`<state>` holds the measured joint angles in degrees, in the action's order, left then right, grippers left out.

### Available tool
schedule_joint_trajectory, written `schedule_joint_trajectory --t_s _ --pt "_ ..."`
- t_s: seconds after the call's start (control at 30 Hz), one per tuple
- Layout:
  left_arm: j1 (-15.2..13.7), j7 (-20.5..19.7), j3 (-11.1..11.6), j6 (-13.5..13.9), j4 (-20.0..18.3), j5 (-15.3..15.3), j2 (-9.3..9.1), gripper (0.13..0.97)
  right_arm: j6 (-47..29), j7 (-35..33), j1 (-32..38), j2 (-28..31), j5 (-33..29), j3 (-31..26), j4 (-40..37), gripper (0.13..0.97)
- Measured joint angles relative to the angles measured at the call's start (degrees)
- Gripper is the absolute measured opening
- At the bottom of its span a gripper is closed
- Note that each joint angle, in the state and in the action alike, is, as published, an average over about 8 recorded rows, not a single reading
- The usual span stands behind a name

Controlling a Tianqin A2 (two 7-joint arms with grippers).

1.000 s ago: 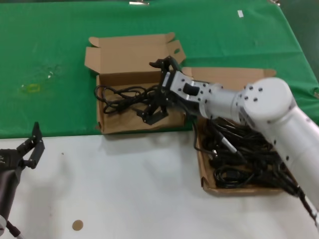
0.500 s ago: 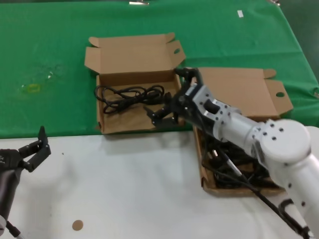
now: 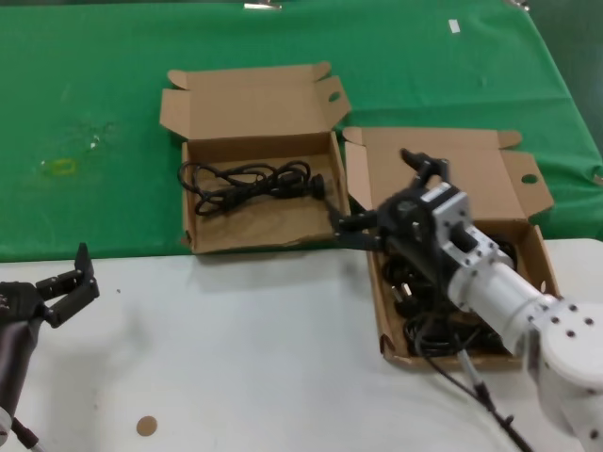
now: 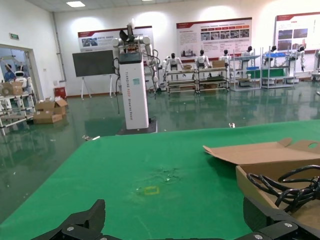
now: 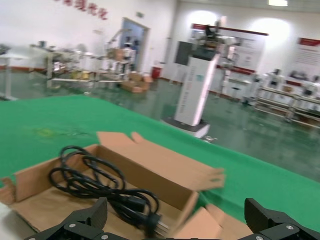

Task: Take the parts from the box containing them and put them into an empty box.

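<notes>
The left box point(image 3: 273, 224), with a ragged front rim and its lid folded back, lies on the green cloth and holds one coiled black cable point(image 3: 247, 183). The box containing them point(image 3: 471, 169) sits to its right with a pile of black cables point(image 3: 403, 282) inside. My right gripper point(image 3: 382, 198) hovers open and empty over the gap between the two boxes. In the right wrist view the gripper point(image 5: 173, 212) faces the lone cable point(image 5: 100, 182). My left gripper point(image 3: 62, 288) is parked open at the near left; the left wrist view shows that same box point(image 4: 265, 152) beyond it.
The left box rests on a green cloth point(image 3: 94, 85) with a yellow mark point(image 3: 58, 167) at the left. A white tabletop point(image 3: 236, 348) runs along the front, with a small brown disc point(image 3: 146, 426) on it.
My right gripper let go of the cable in the left box and drew back to the right, towards the full box. The left gripper shifted slightly.
</notes>
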<state>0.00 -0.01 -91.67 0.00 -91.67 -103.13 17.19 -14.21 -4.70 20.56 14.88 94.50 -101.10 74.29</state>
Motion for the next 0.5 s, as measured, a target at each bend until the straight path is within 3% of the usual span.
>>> schedule_joint_trajectory --t_s 0.5 --pt "0.0 0.0 0.0 0.0 0.0 -0.01 0.0 0.966 10.28 3.4 -14.87 1.67 6.24 6.82 12.57 0.966"
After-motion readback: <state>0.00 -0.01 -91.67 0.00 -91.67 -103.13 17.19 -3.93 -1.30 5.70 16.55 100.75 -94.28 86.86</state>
